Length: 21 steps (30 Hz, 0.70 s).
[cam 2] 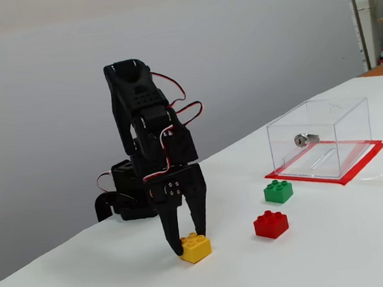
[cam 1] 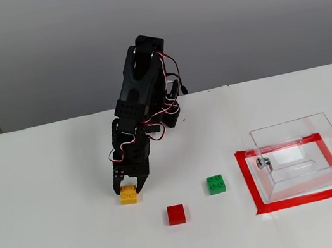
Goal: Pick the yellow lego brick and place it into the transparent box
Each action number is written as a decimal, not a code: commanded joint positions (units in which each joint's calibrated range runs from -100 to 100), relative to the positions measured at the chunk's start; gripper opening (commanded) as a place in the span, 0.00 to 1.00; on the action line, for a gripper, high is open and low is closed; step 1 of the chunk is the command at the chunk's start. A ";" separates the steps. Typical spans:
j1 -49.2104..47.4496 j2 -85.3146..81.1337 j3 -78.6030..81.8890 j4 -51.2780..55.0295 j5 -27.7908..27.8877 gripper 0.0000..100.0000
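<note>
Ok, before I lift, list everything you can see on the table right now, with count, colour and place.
small square yellow lego brick: one, yellow-orange, on the white table between the gripper fingers, left of the other bricks in both fixed views.
small square red lego brick: one, red, nearest the camera in a fixed view, right of the yellow one.
small square green lego brick: one, green, between the red brick and the box.
clear plastic transparent box: one, see-through, metal knob on its side, at right.
red tape rectangle: one, red, on the table framing the box.
white table: one.
black arm: one, base at the back.
gripper: one, black, closed on the yellow brick.
</note>
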 commanded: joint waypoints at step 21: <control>-12.01 -16.69 -0.92 2.03 -0.04 0.18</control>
